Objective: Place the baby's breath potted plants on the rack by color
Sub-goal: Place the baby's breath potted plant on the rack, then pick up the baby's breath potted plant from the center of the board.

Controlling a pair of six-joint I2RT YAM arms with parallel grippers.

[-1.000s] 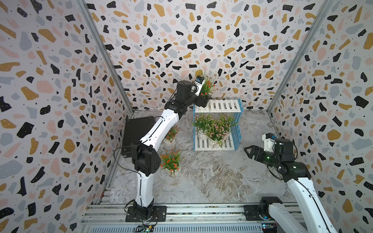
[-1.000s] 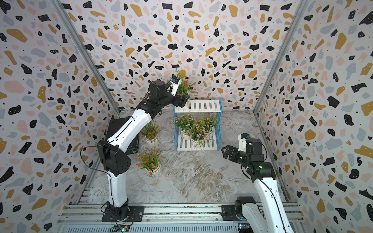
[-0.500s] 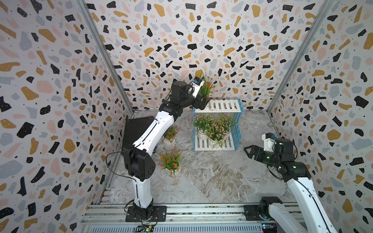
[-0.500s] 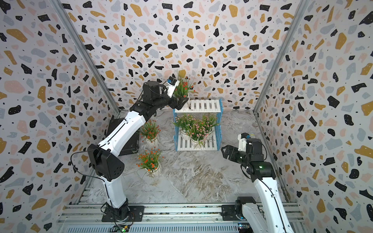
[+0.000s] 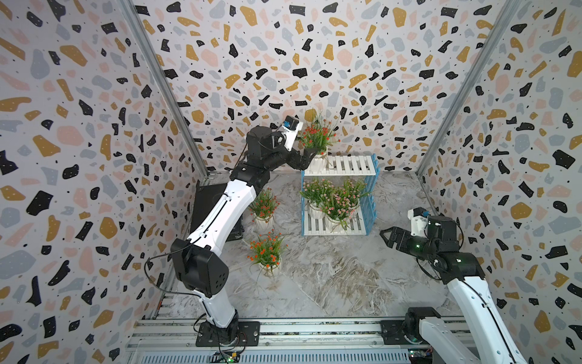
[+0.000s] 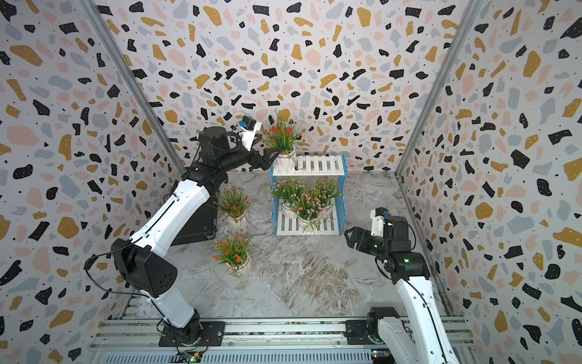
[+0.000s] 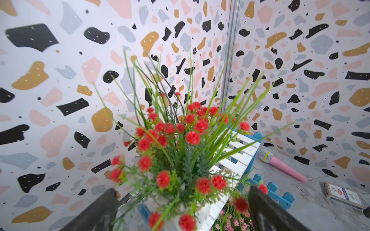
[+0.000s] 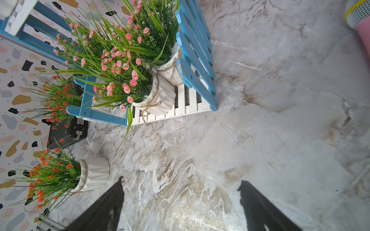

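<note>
The red-flowered baby's breath plant (image 5: 317, 141) in a white ribbed pot is sitting atop the blue-and-white slatted rack (image 5: 349, 164), between the wide-apart jaws of the left gripper (image 5: 312, 160).

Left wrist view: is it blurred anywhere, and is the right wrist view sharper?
Left wrist view: nearest blooms of the red-flowered plant and the left fingers are soft. Right wrist view: pink-flowered plants and rack sharp, only the dark right fingers blurred.

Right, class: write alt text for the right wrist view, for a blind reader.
Pink-flowered potted plants crowd the lower shelf of a blue-and-white rack; two red-orange ones stand on the marbled tabletop beside it. The open right end effector hovers over bare tabletop.
</note>
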